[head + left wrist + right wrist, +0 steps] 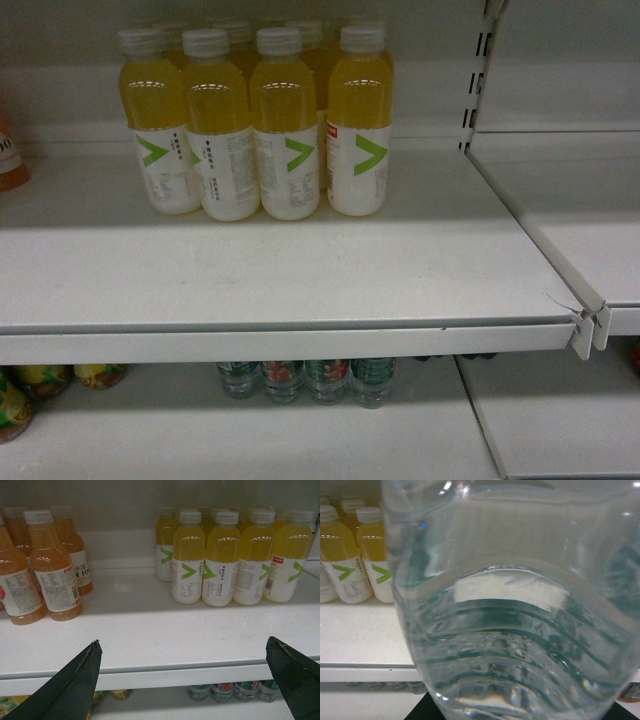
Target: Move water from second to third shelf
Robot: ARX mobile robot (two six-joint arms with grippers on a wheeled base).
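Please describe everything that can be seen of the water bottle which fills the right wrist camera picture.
The water bottle fills nearly the whole right wrist view, very near the lens. It looks like clear plastic with wavy horizontal ribs, and clear water shows inside. Neither cap nor label can be seen from here. It hangs in front of the white shelf that carries the yellow drink bottles. Something dark shows under its base, probably the right gripper, so it seems held, though the fingers are hidden. The head view does not show it.

Yellow drink bottles (255,120) stood at the upper shelf's (300,270) back, orange bottles (50,570) left, water bottles (305,380) on the shelf below.
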